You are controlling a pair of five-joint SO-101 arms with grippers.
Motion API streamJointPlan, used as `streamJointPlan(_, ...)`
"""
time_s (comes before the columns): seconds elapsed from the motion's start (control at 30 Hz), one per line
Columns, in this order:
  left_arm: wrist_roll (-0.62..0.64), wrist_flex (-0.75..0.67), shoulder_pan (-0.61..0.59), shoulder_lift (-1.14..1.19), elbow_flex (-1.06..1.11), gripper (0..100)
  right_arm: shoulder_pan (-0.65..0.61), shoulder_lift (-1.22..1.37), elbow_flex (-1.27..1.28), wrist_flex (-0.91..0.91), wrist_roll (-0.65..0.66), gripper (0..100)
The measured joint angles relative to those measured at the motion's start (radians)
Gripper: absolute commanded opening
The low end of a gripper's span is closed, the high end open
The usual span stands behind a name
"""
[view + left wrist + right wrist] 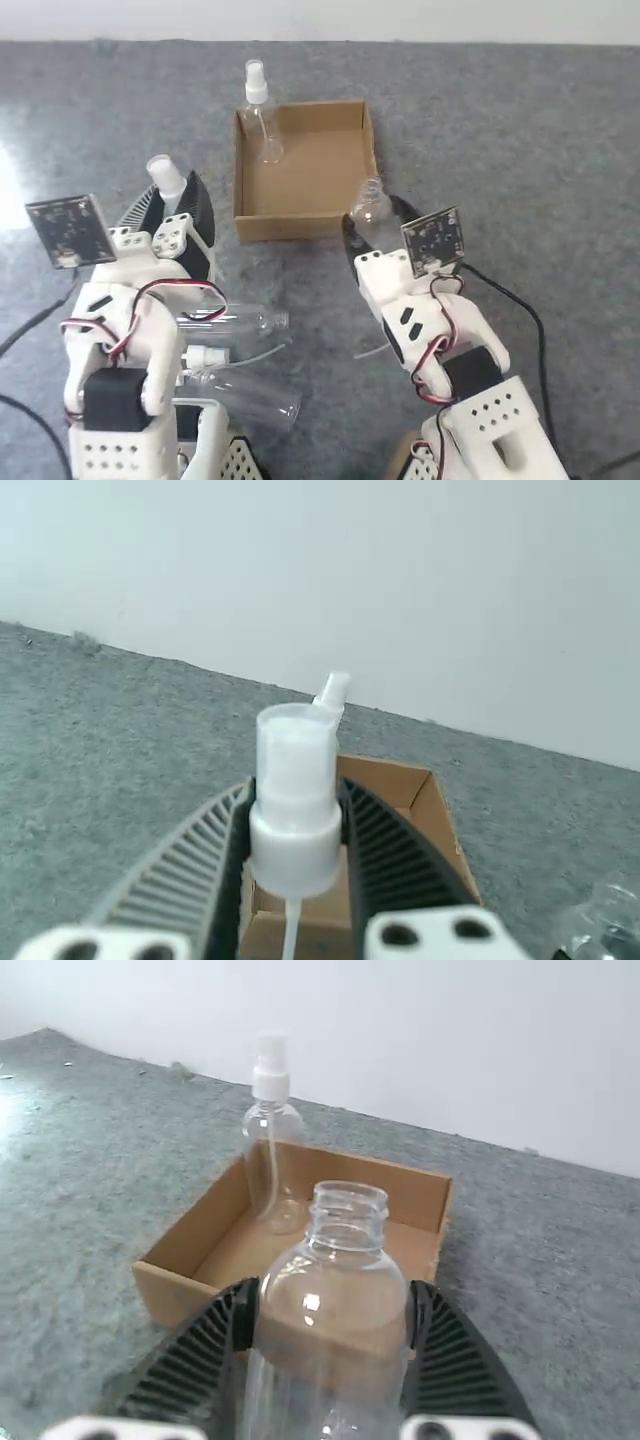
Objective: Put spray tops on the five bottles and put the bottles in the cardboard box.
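High view: spare bottles (240, 322) lying at 7 o'clock, left pincer (293, 802) pinching spray top (295, 765), right pincer (332, 1305) pinching open-necked bottle (335, 1260).

Left wrist view: the dip tube of the spray top (295, 770) and the roots of the left gripper (293, 810) run off the picture edge. Both screen much of the cardboard box (425, 790), and a clear item (605, 930) at the corner is blurred, cut by the edge and not identifiable. Right wrist view: the lower body of the open bottle (330, 1330) between the fingers of the right gripper (332, 1300) is cut off by the edge, and the bottle hides part of the box's near wall. High view: the left arm (130, 330) covers parts of the lying bottles (240, 322), so their count is uncertain, and the right gripper hides the lower part of the open bottle.
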Motion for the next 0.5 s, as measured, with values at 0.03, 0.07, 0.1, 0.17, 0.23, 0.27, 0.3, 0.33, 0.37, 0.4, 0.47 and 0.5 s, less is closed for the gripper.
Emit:
streamJointPlan(0.03,0.006,0.000,0.000,0.000,0.000,1,-0.009,0.000,0.008,0.000,0.000,9.1)
streamJointPlan(0.07,0.009,0.000,0.000,0.000,0.000,1,-0.018,0.000,0.014,0.000,0.000,9.1)
streamJointPlan(0.1,0.012,0.000,0.000,0.000,0.000,1,-0.031,0.000,0.018,0.000,0.003,9.1)
streamJointPlan(0.17,0.015,-0.011,0.000,0.000,0.000,1,-0.057,0.000,0.023,-0.002,0.032,9.1)
streamJointPlan(0.23,0.017,-0.041,-0.020,0.000,0.000,1,-0.089,0.000,0.048,-0.020,0.064,9.1)
streamJointPlan(0.27,0.025,-0.057,-0.032,0.000,0.000,1,-0.101,0.000,0.061,-0.037,0.077,9.1)
streamJointPlan(0.3,0.034,-0.068,-0.048,0.000,0.000,1,-0.112,0.000,0.075,-0.057,0.086,9.1)
streamJointPlan(0.33,0.046,-0.075,-0.052,0.000,0.000,1,-0.124,0.000,0.087,-0.080,0.089,9.1)
streamJointPlan(0.37,0.052,-0.078,-0.060,0.000,0.000,1,-0.132,0.000,0.100,-0.103,0.094,9.1)
streamJointPlan(0.4,0.055,-0.080,-0.061,0.000,0.000,1,-0.140,0.000,0.110,-0.127,0.094,9.1)
streamJointPlan(0.47,0.058,-0.081,-0.061,0.000,0.000,1,-0.147,0.000,0.127,-0.164,0.101,9.1)
streamJointPlan(0.5,0.063,-0.081,-0.060,0.000,0.000,1,-0.153,0.000,0.135,-0.178,0.110,9.1)
